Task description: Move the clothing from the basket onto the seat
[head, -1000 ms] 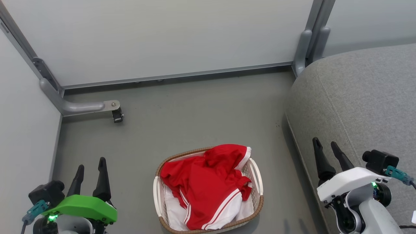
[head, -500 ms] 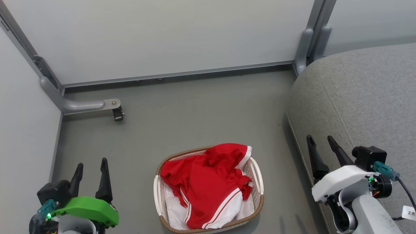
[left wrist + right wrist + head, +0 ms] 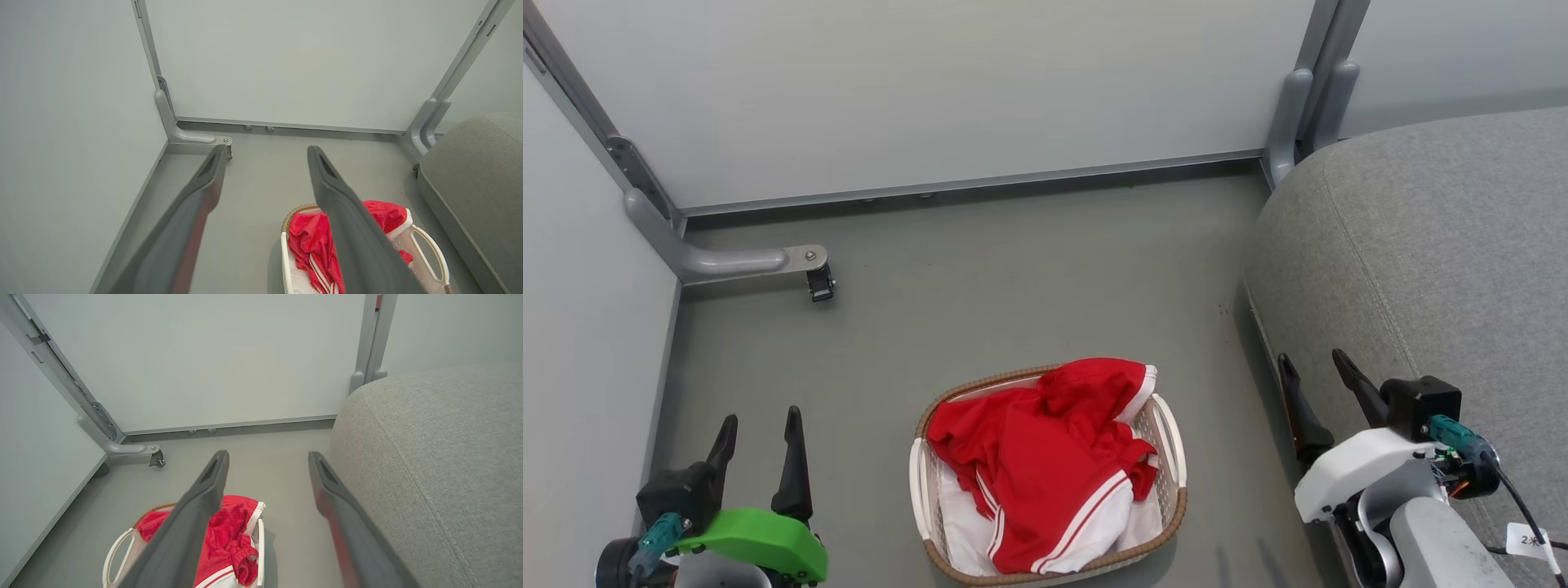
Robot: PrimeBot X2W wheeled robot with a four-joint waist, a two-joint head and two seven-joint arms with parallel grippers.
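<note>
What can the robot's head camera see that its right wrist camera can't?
Head camera's extras: the left gripper with its green cover, open, and the whole basket, near rim included. Right wrist camera's extras: a close look along the right gripper from behind, its two dark fingers spread wide. Both share: the red clothing heaped in the basket on the floor, the big grey seat beside it, and the little wheel bracket by the wall.
</note>
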